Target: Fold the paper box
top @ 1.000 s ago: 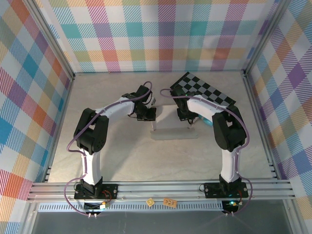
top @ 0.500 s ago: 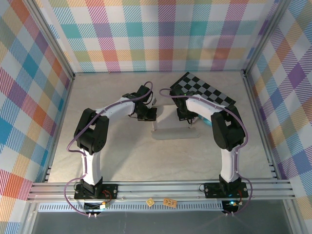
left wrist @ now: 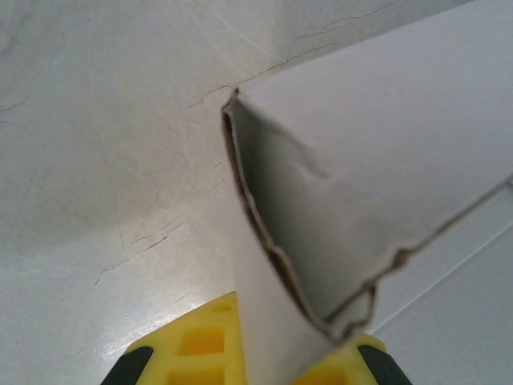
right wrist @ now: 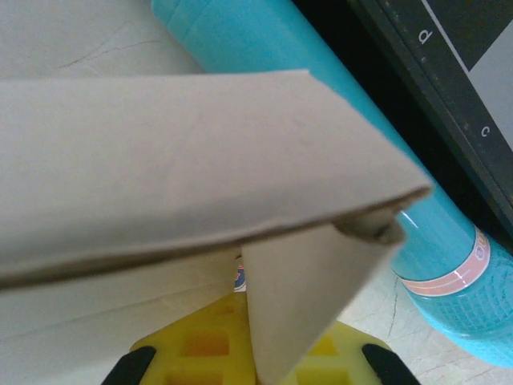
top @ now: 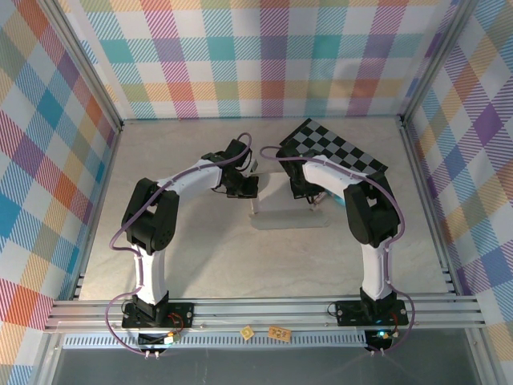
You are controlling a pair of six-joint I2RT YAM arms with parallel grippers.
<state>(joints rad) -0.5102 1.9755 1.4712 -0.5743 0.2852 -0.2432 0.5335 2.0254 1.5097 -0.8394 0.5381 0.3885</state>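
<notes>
Since the earlier frame the right arm's elbow has swung inward, and the plain white, thin-cardboard paper box (top: 290, 215) has slid slightly toward 3 o'clock. The left arm has barely stirred.

In the top view we see the paper box at mid-table, stretched between the two wrists. The left gripper (top: 243, 189) sits at its 9 o'clock end and the right gripper (top: 304, 192) near its 2 o'clock corner. From the left wrist, a raised end flap (left wrist: 361, 160) runs down between the yellow fingers (left wrist: 188, 353), and we judge them closed on it. From the right wrist, a folded tab of the box (right wrist: 176, 168) likewise drops into the right gripper's (right wrist: 255, 361) narrow gap and is held.

We think each end is pinched so that a wall can be stood up against its crease while the other arm steadies the sheet.

Room is tight toward 3 o'clock. There a glossy teal plastic cylinder (right wrist: 321, 120) lies just beside the box, with the black-and-grey checkered board (top: 337, 148) behind it. The pale marbled tabletop (top: 200, 241) is open toward 6 and 9 o'clock.
</notes>
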